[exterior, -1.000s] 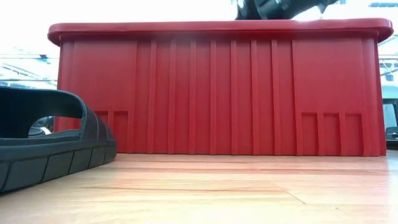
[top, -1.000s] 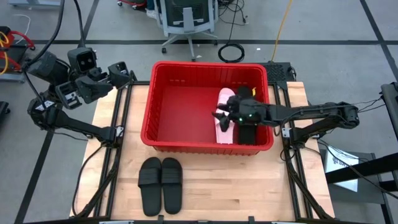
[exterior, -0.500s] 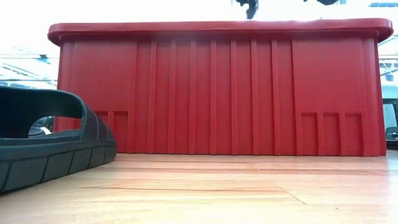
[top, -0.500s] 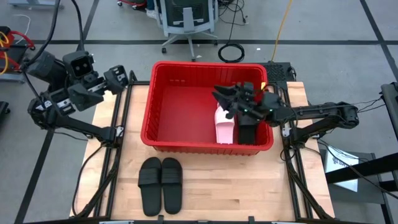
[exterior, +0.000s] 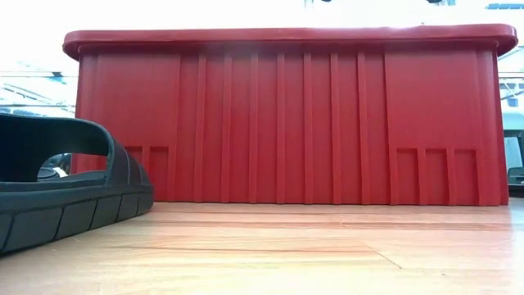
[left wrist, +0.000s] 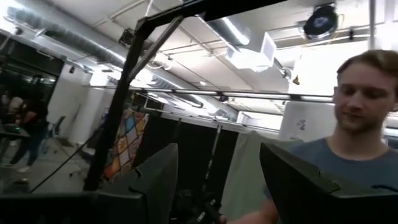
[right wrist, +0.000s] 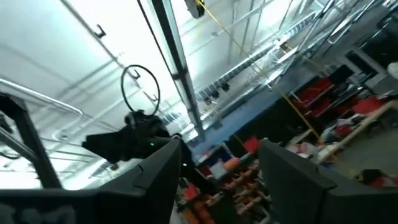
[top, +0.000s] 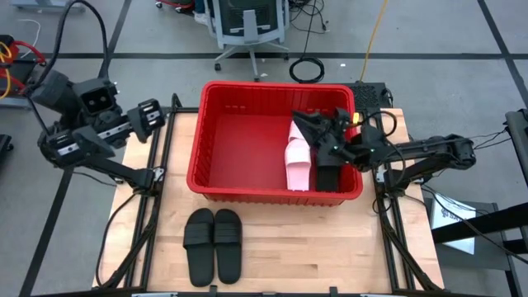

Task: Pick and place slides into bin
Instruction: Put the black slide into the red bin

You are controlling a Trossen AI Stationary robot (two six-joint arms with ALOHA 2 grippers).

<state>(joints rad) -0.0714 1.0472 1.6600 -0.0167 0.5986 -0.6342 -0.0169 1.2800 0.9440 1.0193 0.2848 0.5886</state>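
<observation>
The red bin (top: 247,136) stands at the table's far middle. In the low view its near wall (exterior: 286,123) fills the frame. Inside it, by the right wall, lie a pale pink slide (top: 298,165) and a black slide (top: 328,176). Two black slides (top: 200,246) (top: 228,243) lie side by side on their soles near the table's near edge. One of them shows in the low view (exterior: 65,192). My right gripper (top: 302,124) is open and empty above the bin's right half, tipped upward. My left gripper (top: 150,117) is open and empty beyond the table's far left corner.
Bare wooden table top (top: 330,239) lies between the bin and the near edge, right of the black pair. Dark frame rails (top: 161,165) run along the table's left and right sides. A person (left wrist: 354,130) shows in the room in the left wrist view.
My right gripper has risen out of the bin from just over the pink slide, drawn back a little toward the table's right and tipped its fingers upward. The pink slide stays in the bin. My left gripper has drawn back toward the table's left.
</observation>
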